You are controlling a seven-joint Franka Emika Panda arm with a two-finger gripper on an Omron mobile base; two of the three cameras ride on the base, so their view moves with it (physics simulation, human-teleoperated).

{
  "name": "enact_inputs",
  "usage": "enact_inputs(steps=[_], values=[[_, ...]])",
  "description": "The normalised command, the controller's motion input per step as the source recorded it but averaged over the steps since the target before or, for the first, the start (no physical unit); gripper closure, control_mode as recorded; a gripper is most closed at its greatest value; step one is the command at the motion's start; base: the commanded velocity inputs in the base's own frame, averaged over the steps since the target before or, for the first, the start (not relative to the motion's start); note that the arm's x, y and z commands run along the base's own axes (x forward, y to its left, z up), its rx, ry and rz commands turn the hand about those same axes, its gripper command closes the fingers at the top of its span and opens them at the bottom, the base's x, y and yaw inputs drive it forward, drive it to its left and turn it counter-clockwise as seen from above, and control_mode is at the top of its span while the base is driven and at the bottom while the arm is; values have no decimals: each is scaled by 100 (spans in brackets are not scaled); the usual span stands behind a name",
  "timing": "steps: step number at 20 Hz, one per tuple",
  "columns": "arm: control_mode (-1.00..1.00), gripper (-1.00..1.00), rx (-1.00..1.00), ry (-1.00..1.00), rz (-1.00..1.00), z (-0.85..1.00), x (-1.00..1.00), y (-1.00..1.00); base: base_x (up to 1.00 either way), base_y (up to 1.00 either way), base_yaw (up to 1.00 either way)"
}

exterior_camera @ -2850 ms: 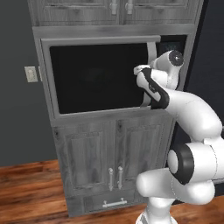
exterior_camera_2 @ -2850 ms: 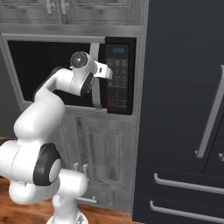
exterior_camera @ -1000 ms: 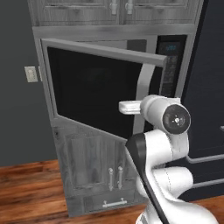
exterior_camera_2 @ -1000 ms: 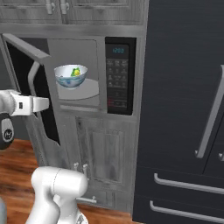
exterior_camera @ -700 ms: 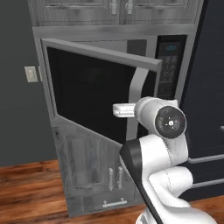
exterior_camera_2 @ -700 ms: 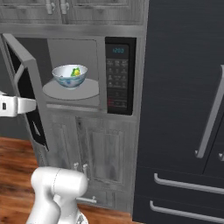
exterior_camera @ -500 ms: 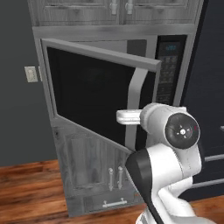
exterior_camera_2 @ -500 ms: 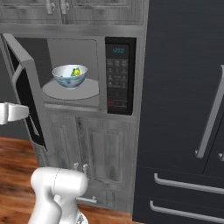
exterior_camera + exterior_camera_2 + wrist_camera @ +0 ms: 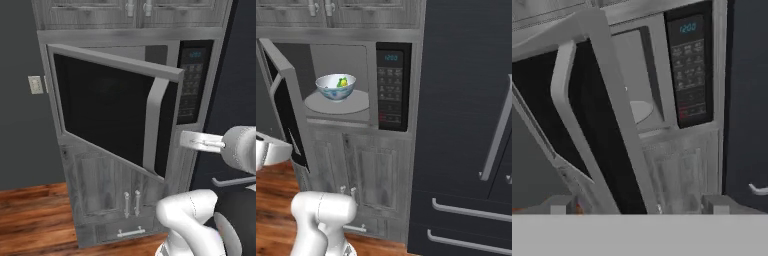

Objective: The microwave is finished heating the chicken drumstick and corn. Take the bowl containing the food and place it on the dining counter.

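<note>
The microwave (image 9: 356, 80) stands with its black glass door (image 9: 107, 107) swung wide open to the left. Inside, on the round turntable (image 9: 351, 106), sits the blue-and-white bowl (image 9: 335, 90) with the green and yellow corn (image 9: 343, 82) in it. My gripper (image 9: 186, 141) hovers in front of the door's free edge, just right of the curved handle (image 9: 152, 125), touching nothing. In the hand view its fingertips (image 9: 559, 204) stand far apart, open and empty, facing the door edge and the keypad panel (image 9: 687, 65). The door hides the bowl there. The dining counter is out of view.
A tall dark refrigerator (image 9: 466, 125) with silver bar handles stands right of the microwave. Grey cabinet doors (image 9: 107, 192) sit below it and more cabinets (image 9: 331, 12) above. The floor (image 9: 35, 220) is wood. The open door juts out into the room.
The microwave door has swung from nearly shut to wide open, baring the bowl. My hand has let go of the handle and drawn back to the right of the door edge.
</note>
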Motion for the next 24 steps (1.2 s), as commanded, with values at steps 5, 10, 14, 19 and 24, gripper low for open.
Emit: enact_inputs(steps=[5,10,14,19,24], values=[[-100,-100,49,1,29,5,7,-98,0,0,0],[-100,-100,53,10,32,0,40,-80,0,0,0],[-100,-100,45,22,31,-36,94,-44,0,0,0],[-100,-100,32,20,21,-61,100,-1,0,0,0],[-100,-100,18,14,10,-33,100,26,0,0,0]])
